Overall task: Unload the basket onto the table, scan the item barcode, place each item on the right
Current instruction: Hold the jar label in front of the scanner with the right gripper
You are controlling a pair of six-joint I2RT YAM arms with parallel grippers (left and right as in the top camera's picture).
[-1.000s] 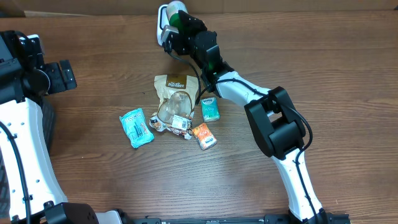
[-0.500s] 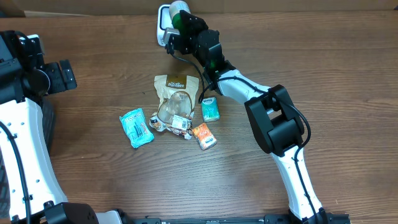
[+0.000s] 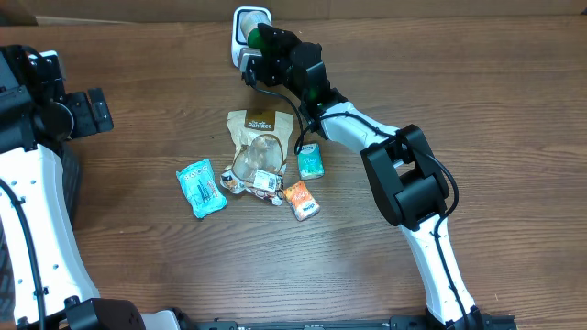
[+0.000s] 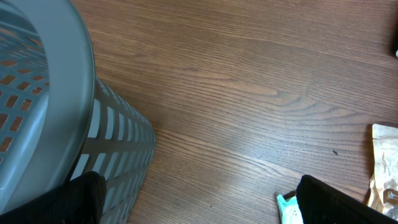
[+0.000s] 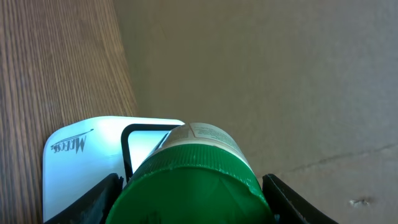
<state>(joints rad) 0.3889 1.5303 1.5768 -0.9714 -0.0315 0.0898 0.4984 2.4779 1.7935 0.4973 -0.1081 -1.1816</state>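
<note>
As the right tool [image 5: 193, 196], clamped on the green-capped bottle [image 5: 208, 134], is still at the scanner [image 5: 74, 168], scan pass likely underway; left tool [image 4: 208, 202] wide, empty.

Bright even light, soft shadows (mostly sharp)

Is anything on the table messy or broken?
Nothing looks broken or spilled. The snacks are just spread out flat mid-table: a clear window is part of the brown pouch, and the orange packet sits crooked beside it. The green-capped bottle is held at the white scanner, which fits the job.
</note>
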